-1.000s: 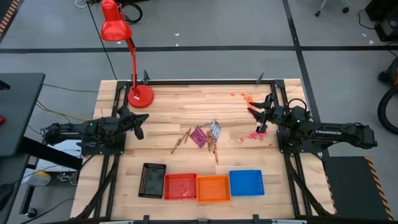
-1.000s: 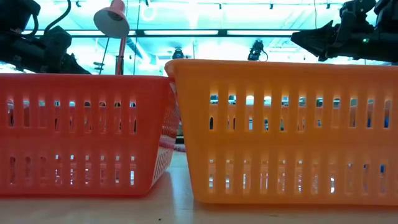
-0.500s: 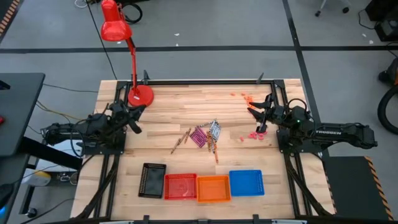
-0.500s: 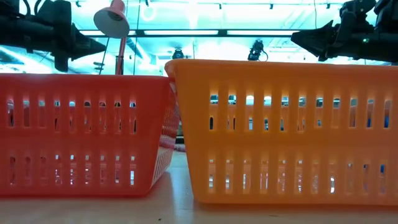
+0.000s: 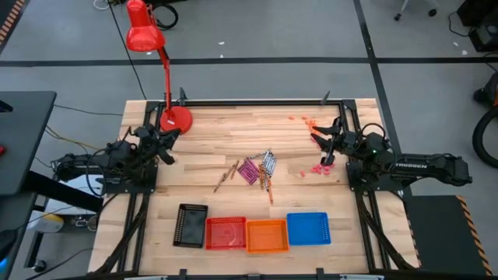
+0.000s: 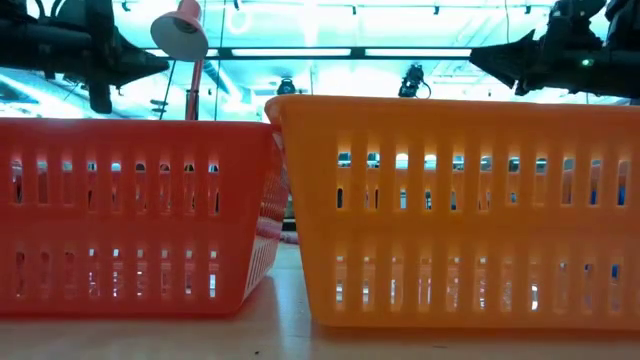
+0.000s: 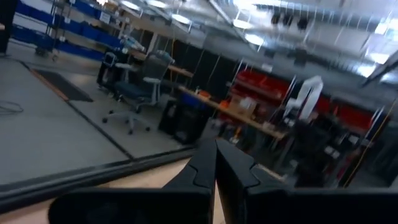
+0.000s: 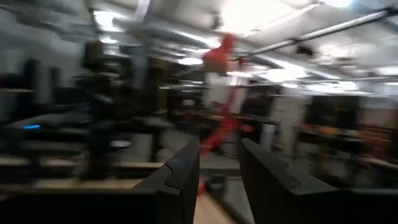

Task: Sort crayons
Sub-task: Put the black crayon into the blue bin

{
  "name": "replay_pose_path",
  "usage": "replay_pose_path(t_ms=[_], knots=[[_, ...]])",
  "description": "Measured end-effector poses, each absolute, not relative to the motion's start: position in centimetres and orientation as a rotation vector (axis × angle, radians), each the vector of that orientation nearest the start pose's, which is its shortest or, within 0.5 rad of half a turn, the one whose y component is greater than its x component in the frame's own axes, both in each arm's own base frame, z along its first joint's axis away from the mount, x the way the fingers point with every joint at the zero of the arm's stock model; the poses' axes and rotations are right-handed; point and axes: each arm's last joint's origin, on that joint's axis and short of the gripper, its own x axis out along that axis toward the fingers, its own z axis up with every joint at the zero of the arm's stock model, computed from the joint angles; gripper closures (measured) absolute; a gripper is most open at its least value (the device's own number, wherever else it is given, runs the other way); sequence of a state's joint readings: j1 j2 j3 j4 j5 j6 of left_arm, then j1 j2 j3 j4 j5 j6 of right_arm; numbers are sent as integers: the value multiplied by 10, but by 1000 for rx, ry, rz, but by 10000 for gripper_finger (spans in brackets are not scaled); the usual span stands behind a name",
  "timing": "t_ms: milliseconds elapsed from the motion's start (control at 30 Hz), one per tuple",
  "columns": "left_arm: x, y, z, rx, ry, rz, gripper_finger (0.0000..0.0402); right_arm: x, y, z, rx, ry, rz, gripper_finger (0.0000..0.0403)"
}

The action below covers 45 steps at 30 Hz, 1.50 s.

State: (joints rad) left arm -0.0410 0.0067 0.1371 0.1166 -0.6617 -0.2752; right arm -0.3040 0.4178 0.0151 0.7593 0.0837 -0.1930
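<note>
Pink crayons (image 5: 250, 170) lie well apart from both claws.

Several groups of crayons (image 5: 255, 170), four trays (image 5: 268, 235), one red lamp (image 5: 145, 34), two arms (image 5: 420, 167).

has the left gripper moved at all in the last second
Yes. In the high view the left gripper has swung from pointing out over the table toward the red lamp's base, now high above the table.
</note>
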Motion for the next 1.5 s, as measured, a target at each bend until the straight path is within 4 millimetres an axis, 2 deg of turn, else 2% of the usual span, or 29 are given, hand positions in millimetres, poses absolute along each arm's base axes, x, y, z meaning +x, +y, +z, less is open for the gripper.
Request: replay_pose_path(t_ms=[133,200,333,433,533,800,967,1133,1300,1500], knots=[[78,15,226,-380,-396,569,388,107,-44,207,-133,-372,-615,284],[77,15,228,-390,-418,565,388,104,-46,210,-10,-441,-676,284],[75,15,232,-478,-485,541,388,101,-48,213,389,-632,-686,284],[74,15,235,-580,-552,525,388,101,-51,209,568,-668,-672,284],[72,16,238,-699,-621,512,388,103,-53,206,671,-671,-625,284],[75,16,237,-823,-646,482,388,108,-49,206,666,-592,-409,284],[83,15,234,-877,-616,482,388,109,-50,205,603,-579,-467,284],[93,15,232,-980,-612,463,388,109,-51,205,654,-592,-474,284],[105,15,227,-984,-571,494,387,113,-51,201,661,-539,-440,284],[118,14,218,-1036,-509,531,349,129,-56,215,632,-423,-442,284]])
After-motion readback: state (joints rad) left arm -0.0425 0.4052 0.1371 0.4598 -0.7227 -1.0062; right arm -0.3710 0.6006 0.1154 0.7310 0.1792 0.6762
